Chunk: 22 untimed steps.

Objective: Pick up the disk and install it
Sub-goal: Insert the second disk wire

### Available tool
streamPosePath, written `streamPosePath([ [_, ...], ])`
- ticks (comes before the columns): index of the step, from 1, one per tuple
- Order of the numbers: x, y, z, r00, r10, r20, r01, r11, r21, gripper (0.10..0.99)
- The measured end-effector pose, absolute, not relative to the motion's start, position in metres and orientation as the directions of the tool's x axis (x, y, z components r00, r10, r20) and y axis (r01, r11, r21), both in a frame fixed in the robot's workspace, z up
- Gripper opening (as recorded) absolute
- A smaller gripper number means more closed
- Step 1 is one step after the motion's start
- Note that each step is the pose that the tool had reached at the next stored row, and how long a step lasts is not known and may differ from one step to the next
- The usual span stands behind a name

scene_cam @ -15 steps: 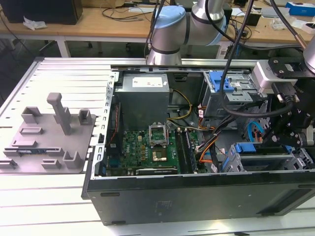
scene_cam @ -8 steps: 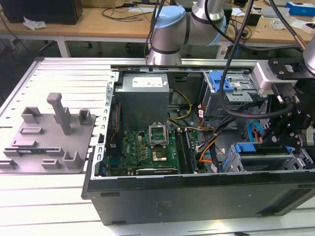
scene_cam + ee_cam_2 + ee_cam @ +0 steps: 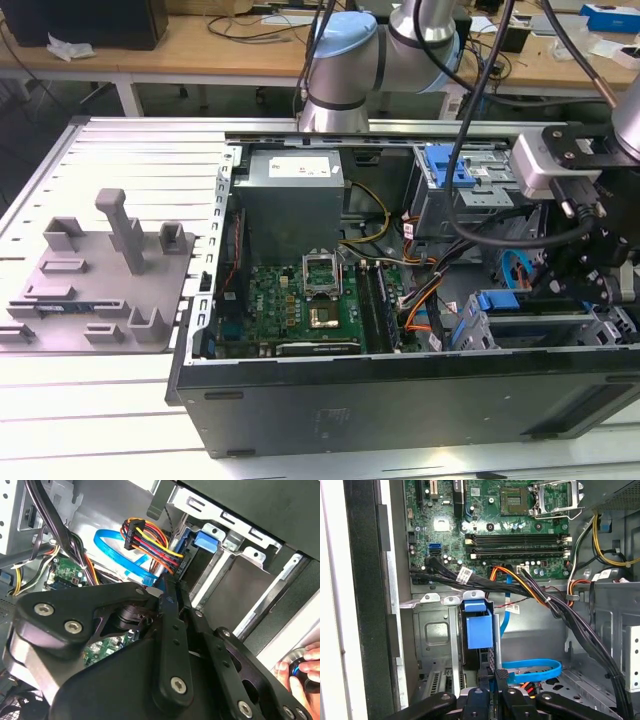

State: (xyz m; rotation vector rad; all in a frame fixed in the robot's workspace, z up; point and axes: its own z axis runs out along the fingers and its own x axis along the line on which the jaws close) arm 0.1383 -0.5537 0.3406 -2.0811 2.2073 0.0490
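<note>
End effector (image 3: 492, 682) low inside the computer case (image 3: 400, 400), nearly shut at the disk's edge. Disk stands in the drive bay (image 3: 437, 635).

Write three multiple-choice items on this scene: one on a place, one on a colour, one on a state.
1. In the exterior view, where does the grey fixture tray lie, relative to the computer case? A inside; B on its left; C on top.
2. The flat looped cable in the first wrist view is: A blue; B white; C green.
3. The computer case is: A shut by a panel; B wrapped; C open.
Key: B, the tray sits beside the case; A, the loop is blue; C, the motherboard shows.
</note>
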Motion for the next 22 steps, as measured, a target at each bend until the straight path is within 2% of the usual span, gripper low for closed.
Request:
streamPosePath([
  [11,0.138,-0.553,0.341,-0.041,-0.994,-0.099,-0.998,0.047,-0.05,0.173],
  [12,0.138,-0.553,0.344,-0.041,-0.995,-0.095,-0.998,0.046,-0.05,0.173],
  [13,0.138,-0.552,0.347,-0.041,-0.995,-0.093,-0.998,0.046,-0.051,0.235],
  [22,0.138,-0.546,0.393,-0.041,-0.996,-0.074,-0.998,0.045,-0.051,0.235],
])
